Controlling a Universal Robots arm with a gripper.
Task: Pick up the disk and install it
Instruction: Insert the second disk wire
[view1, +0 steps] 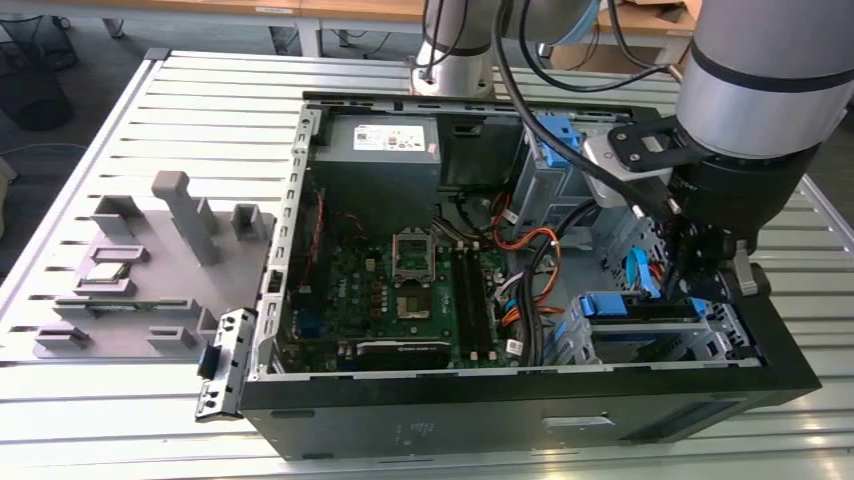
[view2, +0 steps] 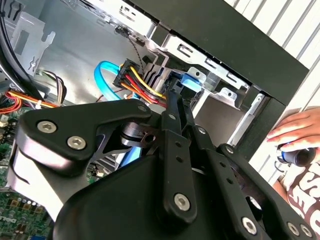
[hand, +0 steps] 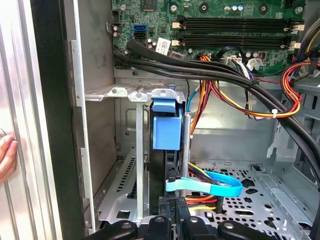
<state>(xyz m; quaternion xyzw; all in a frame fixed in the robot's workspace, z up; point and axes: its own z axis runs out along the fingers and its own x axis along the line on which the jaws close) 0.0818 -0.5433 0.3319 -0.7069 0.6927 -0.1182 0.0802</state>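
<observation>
- The open computer case (view1: 534, 400) lay on a slatted metal table (view1: 200, 100), its motherboard (view1: 400, 290) facing up.
- The arm (view1: 761, 110) reached down into the case at the exterior view's right, above the drive cage (view1: 641, 330) in the near corner.
- The disk (hand: 166, 131), seen by its blue caddy, stood on edge in the metal drive cage, seated between the cage rails in the first wrist view; the exterior view showed the blue caddy (view1: 643, 306) at the top of that cage.
- A light-blue data cable (hand: 210, 187) and a bundle of coloured power wires (hand: 200, 202) ran to the disk's end just beside the gripper.
- The gripper (hand: 174, 222) sat right against the disk's cabled end, its black linkage bars drawn together in the second wrist view (view2: 175, 107); whether it clamped anything could not be told.
- A grey fixture block (view1: 134, 270) rested on the table at the exterior view's left, close beside the case.
- A person's hand (view2: 295, 131) held a dark round device some way off from the case.
</observation>
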